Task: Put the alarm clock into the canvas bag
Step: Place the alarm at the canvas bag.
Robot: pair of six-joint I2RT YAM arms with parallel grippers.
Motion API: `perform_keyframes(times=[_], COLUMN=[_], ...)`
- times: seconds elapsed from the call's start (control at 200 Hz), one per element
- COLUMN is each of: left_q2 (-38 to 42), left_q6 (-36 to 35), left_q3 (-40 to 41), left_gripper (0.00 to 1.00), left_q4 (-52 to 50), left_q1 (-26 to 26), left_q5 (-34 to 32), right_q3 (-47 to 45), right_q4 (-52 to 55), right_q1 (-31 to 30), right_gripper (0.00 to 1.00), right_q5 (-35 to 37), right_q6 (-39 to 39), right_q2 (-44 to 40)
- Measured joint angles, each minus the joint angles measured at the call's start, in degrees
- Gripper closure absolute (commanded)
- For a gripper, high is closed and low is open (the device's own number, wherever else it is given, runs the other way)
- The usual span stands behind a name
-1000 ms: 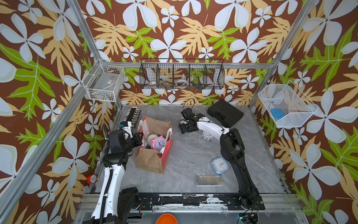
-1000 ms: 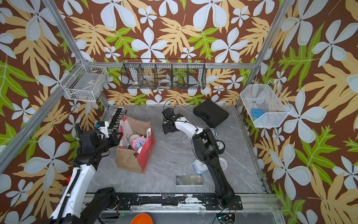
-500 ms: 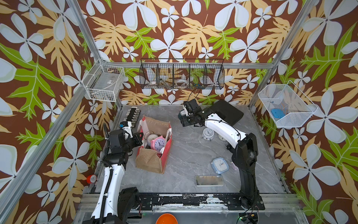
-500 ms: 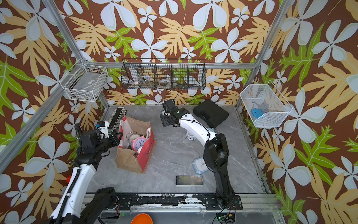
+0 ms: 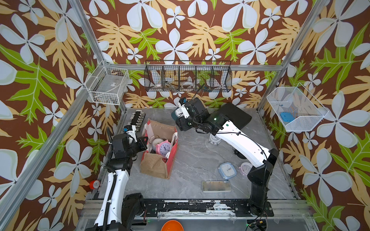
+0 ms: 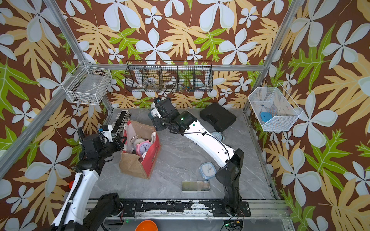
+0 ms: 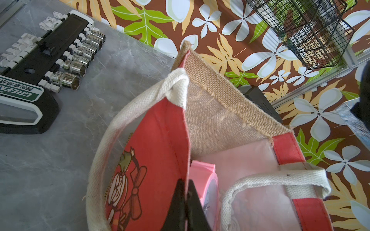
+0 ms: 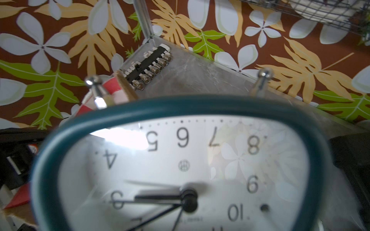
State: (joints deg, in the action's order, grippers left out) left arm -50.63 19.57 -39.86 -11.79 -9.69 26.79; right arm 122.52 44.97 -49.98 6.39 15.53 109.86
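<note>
Right arm [image 5: 240, 140] risen, swung bagward | left gripper [image 7: 186, 192] clamped on canvas bag [image 5: 156, 166] rim, mouth open | right gripper [image 5: 180, 116] grasps teal alarm clock [image 8: 186, 164], airborne beyond bag's far end | likely rigid, light, glass-faced: hold casing sides

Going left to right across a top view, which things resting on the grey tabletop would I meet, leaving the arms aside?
Socket rail → canvas bag → white twin-bell clock → blue square clock → pale pink round clock.
</note>
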Motion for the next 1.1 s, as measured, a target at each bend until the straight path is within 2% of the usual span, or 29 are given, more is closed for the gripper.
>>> perform_keyframes(times=[0.235, 0.41, 0.931, 1.101], left_q2=[0.3, 0.4, 1.1, 1.1], left_q6=[0.0, 0.0, 0.0, 0.0], left_q3=[0.0, 0.0, 0.1, 0.1], left_gripper=[1.0, 1.0, 1.0, 1.0], left_q4=[0.0, 0.0, -0.2, -0.3], left_q1=[0.0, 0.0, 0.0, 0.0], left_q5=[-0.1, 0.0, 0.2, 0.1], right_q3=[8.1, 11.8, 12.5, 13.8], right_q4=[1.8, 2.7, 2.9, -0.8], right_q1=[-6.7, -9.2, -9.9, -9.6], right_gripper=[0.4, 0.4, 0.41, 0.42], right_q5=[-0.4, -2.0, -2.2, -0.9], right_q6=[-0.5, -0.5, 0.3, 0.4], right_q2=[6.8, 12.4, 24.7, 27.6])
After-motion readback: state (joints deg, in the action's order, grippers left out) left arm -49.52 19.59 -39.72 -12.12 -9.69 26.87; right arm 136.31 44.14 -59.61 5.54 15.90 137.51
